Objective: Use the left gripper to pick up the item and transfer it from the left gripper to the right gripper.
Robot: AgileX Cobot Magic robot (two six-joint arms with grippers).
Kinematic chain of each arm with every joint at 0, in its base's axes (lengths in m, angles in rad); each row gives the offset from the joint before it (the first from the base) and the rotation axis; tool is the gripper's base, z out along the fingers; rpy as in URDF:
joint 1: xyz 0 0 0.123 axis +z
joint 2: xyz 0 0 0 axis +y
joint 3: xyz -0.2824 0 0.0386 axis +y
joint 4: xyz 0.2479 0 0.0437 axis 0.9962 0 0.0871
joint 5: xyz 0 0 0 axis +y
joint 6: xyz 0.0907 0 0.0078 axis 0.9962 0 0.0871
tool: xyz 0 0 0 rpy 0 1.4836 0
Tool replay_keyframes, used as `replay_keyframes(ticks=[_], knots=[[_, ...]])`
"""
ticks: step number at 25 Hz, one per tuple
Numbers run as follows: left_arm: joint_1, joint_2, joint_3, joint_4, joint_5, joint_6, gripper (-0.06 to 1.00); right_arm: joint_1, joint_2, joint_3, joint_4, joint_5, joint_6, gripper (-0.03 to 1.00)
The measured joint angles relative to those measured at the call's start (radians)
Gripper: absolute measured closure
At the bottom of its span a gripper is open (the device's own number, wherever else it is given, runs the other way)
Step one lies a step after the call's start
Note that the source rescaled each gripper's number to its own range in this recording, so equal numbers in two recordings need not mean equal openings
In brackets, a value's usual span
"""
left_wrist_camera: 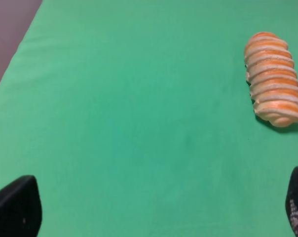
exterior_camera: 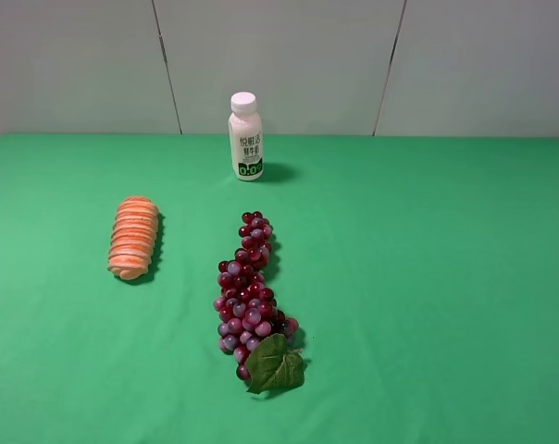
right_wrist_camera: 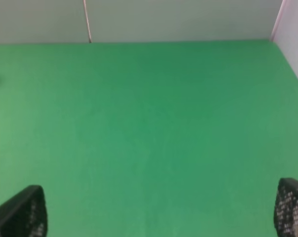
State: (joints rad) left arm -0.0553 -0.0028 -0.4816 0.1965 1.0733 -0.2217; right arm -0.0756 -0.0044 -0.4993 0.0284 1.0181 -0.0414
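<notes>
Left gripper (left_wrist_camera: 157, 206): only two black fingertips (left_wrist_camera: 16, 207) show, set wide apart; the rest is cut off by the picture's edge.
Right gripper (right_wrist_camera: 156, 211): likewise two tips only, blurred.
Bottle (exterior_camera: 245, 136): label print too small to read.
Grape bunch (exterior_camera: 250, 287): near end partly covered by its leaf (exterior_camera: 278, 364).

The bread loaf (exterior_camera: 133, 238) is oblong, ribbed in alternating orange and cream bands. It lies flat on the green table (exterior_camera: 428, 277), left of centre, with nothing touching it. The left pincer (left_wrist_camera: 156, 207) is spread wide and empty. The right pincer (right_wrist_camera: 156, 210) is likewise wide and empty.
</notes>
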Motion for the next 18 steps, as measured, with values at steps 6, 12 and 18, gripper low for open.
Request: replay_keyframes(ticks=[6,12,18], knots=[[0.0,0.0,0.0,0.003,-0.008,0.0,-0.06,0.0,0.0,0.0,0.0,0.0,0.0,-0.03],[0.0,0.0,0.0,0.004,-0.008,0.0,-0.06,0.0,0.0,0.0,0.0,0.0,0.0,-0.03],[0.0,0.0,0.0,0.004,-0.008,0.0,-0.06,0.0,0.0,0.0,0.0,0.0,0.0,-0.03]])
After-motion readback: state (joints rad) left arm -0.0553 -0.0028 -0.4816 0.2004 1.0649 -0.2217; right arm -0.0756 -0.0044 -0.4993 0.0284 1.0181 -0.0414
